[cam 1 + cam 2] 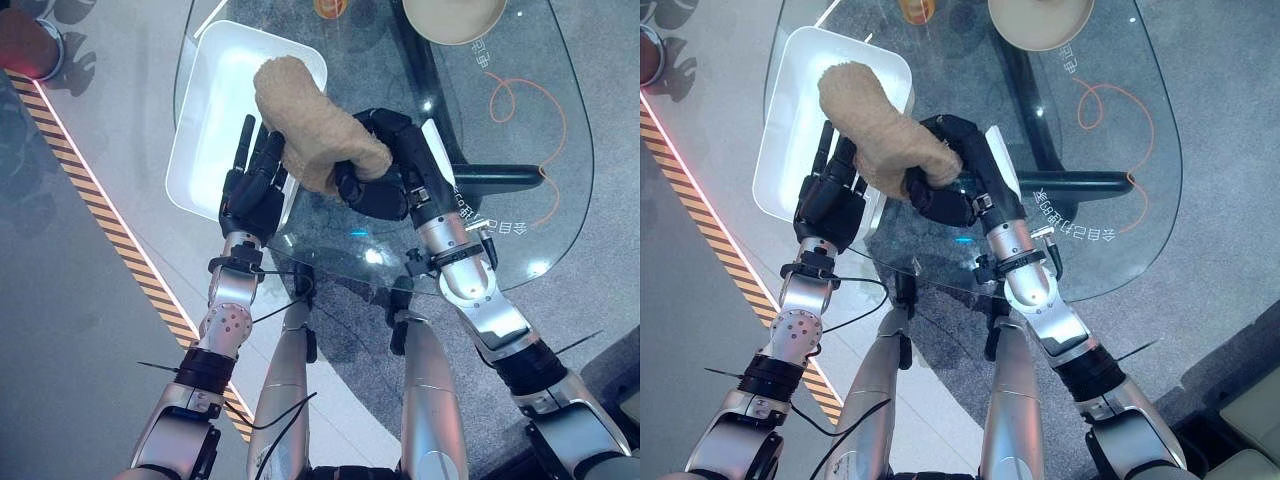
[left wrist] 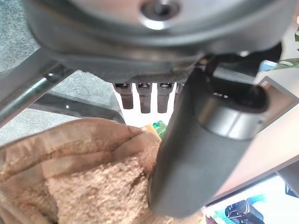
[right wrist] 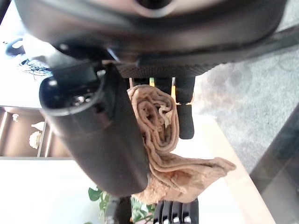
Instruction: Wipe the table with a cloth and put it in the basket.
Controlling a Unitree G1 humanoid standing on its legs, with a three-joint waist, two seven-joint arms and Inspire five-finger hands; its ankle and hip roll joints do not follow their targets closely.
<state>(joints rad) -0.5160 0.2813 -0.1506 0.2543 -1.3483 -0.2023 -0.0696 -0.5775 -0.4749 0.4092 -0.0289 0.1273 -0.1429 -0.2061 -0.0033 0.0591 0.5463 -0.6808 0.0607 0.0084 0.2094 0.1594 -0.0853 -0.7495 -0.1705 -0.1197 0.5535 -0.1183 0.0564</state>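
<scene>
The right hand (image 1: 375, 165) has its fingers and thumb curled tight round one end of the tan terry cloth (image 1: 310, 125), which is lifted clear of the round glass table (image 1: 520, 120) and stretches out over the right rim of the white basket (image 1: 200, 130). The cloth's free end hangs above the basket's inner side, by its far right corner. The left hand (image 1: 252, 185) hovers above that same basket edge with its fingers straight and relaxed, just beside the cloth and under its drooping middle; it grips nothing.

Judging from how things lie, the wiping looks finished and the drop into the basket is the step in hand. The next move calls for carrying the right hand further left until the whole cloth is over the basket's floor, then loosening the grip; released where it is, the held end might land on the rim or the glass.

The head views show the layout: basket, table edge, a pale bowl (image 1: 455, 18) at the far edge. The right wrist view shows the cloth's folded roll pinched between thumb and fingers. The left wrist view shows straight fingertips (image 2: 145, 97) past the cloth
</scene>
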